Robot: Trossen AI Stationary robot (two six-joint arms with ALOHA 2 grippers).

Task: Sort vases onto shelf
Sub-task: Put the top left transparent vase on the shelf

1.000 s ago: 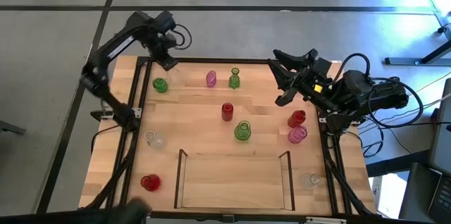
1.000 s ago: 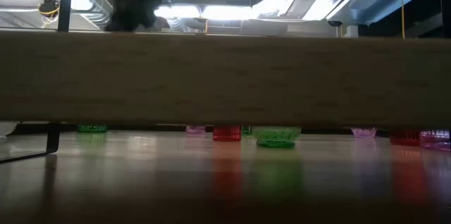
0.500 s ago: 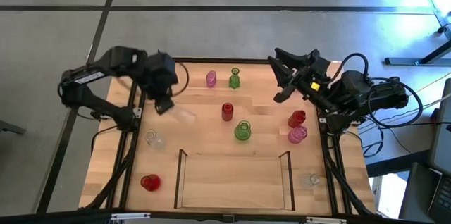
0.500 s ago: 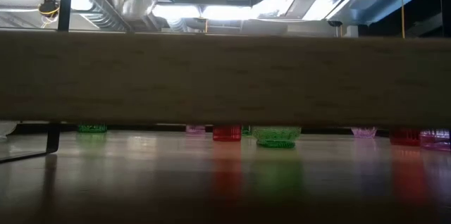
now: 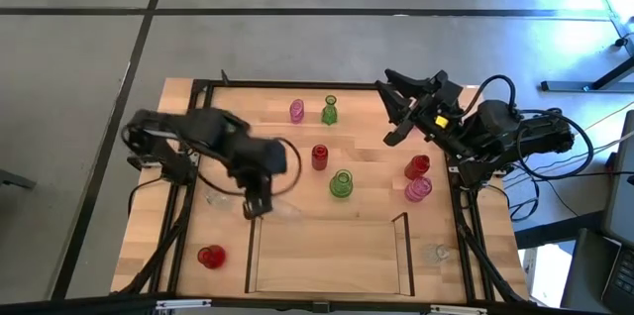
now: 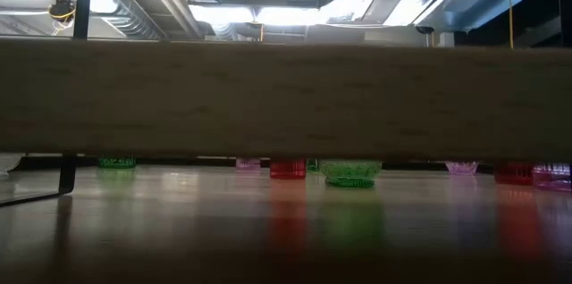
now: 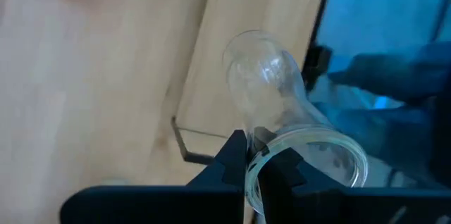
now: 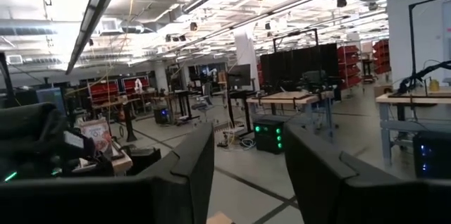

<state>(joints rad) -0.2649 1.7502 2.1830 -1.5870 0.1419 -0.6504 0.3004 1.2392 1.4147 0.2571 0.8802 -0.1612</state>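
Left pincer (image 7: 255, 175) pinching a clear vase (image 7: 271, 94) by its rim, above the shelf's (image 5: 401, 246) far-left corner.
Right pincer (image 5: 393, 112), fingers spread and empty, hangs over the counter's (image 5: 277, 122) far-right edge.

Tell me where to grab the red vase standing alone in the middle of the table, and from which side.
Take the red vase around its narrow upper part, coming straight down from above. It stands upright with bare wood all round, and the nearest neighbour, the green vase, stands apart from it. The right hand hangs open close by, so it probably suits best.
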